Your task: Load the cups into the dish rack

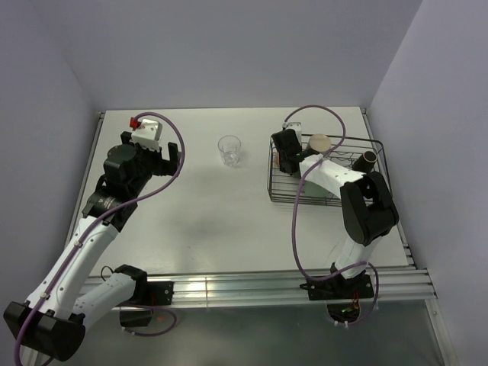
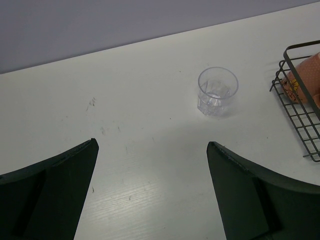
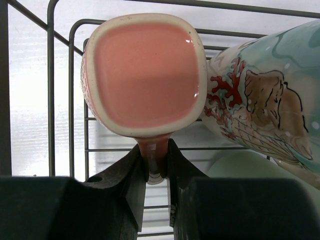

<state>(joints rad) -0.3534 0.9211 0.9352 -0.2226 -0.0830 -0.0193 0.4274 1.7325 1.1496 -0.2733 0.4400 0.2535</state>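
**Left gripper** [image 1: 163, 158] – over the left rear of the table [image 1: 213, 221]. Jaws spread wide, nothing between them; both fingers [image 2: 55, 195] hang above bare tabletop.

**Clear glass** [image 1: 229, 150] – upright on the table, outside the rack. It stands ahead of the left gripper and off to its right, well apart from the fingers. In the left wrist view the glass [image 2: 217, 92] is near the rack's corner but not touching it.

**Dish rack** [image 1: 271, 183] – black wire, on the right rear of the table.

**Right gripper** [image 3: 155, 156] – reaching into the rack's left end, jaws pinched narrow on the handle of the pinkish mug.

**Pinkish mug** [image 3: 145, 75] – inside the rack, directly beyond the fingertips, its pink, cream-rimmed end turned toward the wrist camera.

**Cream patterned mug** [image 3: 265, 100] – in the rack just right of the pinkish mug, tilted; contact between them cannot be told.

**Small dark brown cup** [image 1: 368, 158] – at the rack's right end, well apart from the right gripper.
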